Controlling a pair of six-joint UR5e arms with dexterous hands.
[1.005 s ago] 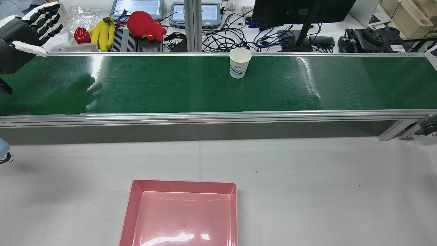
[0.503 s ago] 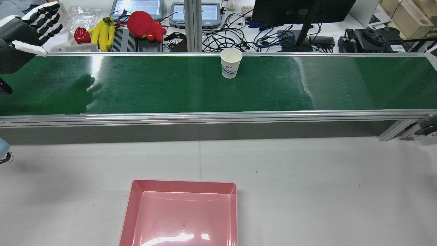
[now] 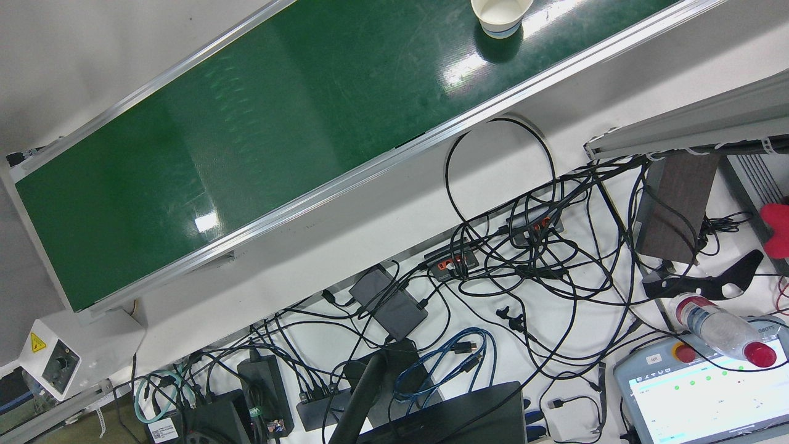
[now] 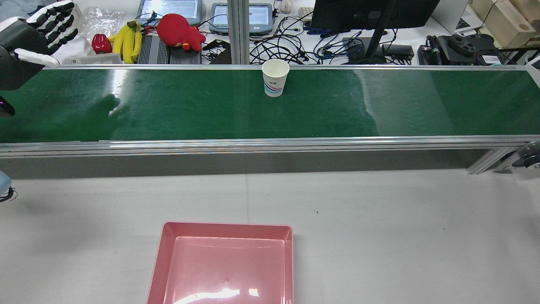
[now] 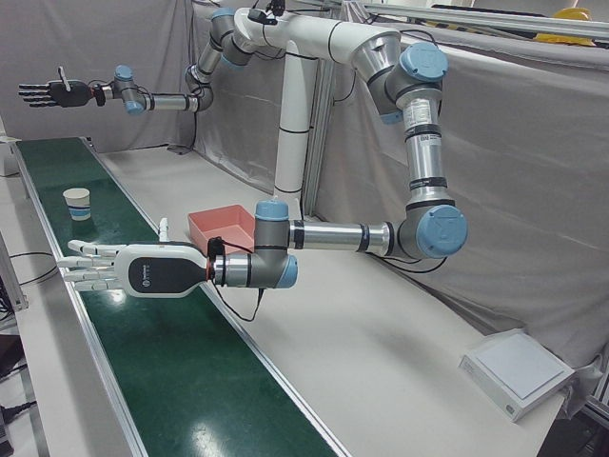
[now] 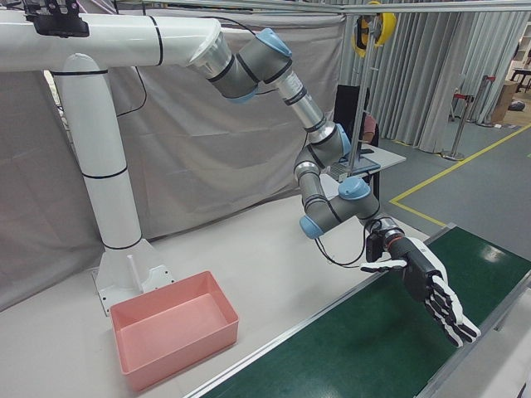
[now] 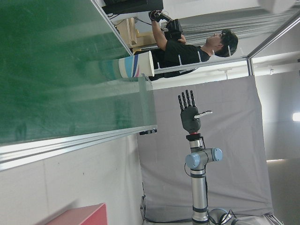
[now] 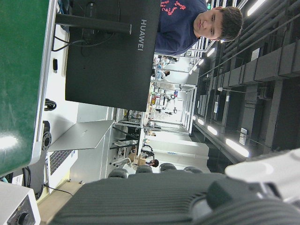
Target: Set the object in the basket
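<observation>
A white paper cup [image 4: 275, 78] with coloured stripes stands upright on the green conveyor belt [image 4: 190, 105], near its far edge. It also shows in the front view [image 3: 500, 15], the left-front view [image 5: 78, 203] and the left hand view [image 7: 133, 67]. My left hand [image 4: 31, 38] is open and empty above the belt's left end, far from the cup; the left-front view [image 5: 100, 267] shows it flat with fingers spread. My right hand [image 6: 431, 290] is open and empty over the other end. The pink basket [image 4: 166, 253] sits empty on the white table.
Beyond the belt, a cluttered desk holds bananas [image 4: 128, 40], a red plush toy [image 4: 179, 31], cables and a monitor [image 4: 371, 12]. A person [image 7: 192, 49] stands behind the belt. The arms' white pedestal [image 6: 112, 191] stands behind the basket.
The cup has travelled left along the belt in the rear view. My left hand has barely shifted, slightly up and left.
</observation>
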